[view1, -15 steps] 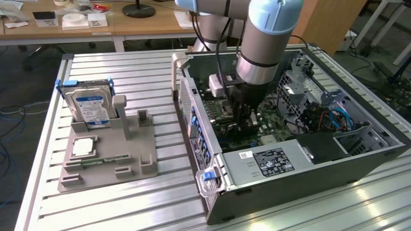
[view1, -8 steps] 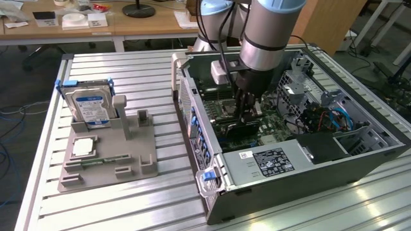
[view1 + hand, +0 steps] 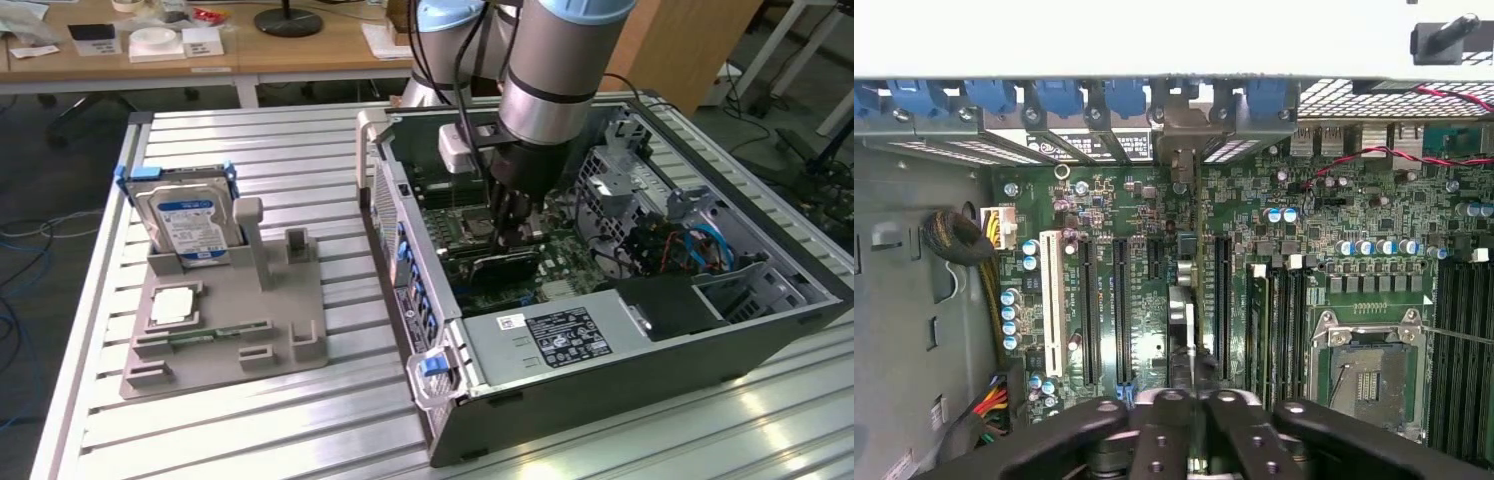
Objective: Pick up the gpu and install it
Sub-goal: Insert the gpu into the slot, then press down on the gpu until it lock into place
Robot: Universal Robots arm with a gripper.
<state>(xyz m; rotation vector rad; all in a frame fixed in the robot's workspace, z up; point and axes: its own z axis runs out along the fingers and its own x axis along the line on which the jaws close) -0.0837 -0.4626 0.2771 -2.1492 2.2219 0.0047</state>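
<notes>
Fingers [image 3: 1154,440] of your black gripper [image 3: 1194,400] are clenched close together on the top edge of the gpu [image 3: 1182,320], the thin flat card seen edge-on in the wrist view. That card stands upright among the long black expansion slots [image 3: 1122,310] of the green motherboard [image 3: 1354,300]; you can't tell whether it's fully seated. From the exterior view your grey arm with light-blue joint caps [image 3: 554,70] reaches straight down into the open dark-grey computer case [image 3: 641,380], gripper [image 3: 514,240] low over the dark card [image 3: 501,268] near the case middle. Empty silver CPU socket [image 3: 1369,375] lies beside the slots. Outside the case, on the exterior view's left, a grey plastic fixture [image 3: 227,320] on the ribbed aluminium table [image 3: 267,150] holds a blue-labelled silver hard drive [image 3: 187,225] upright.
</notes>
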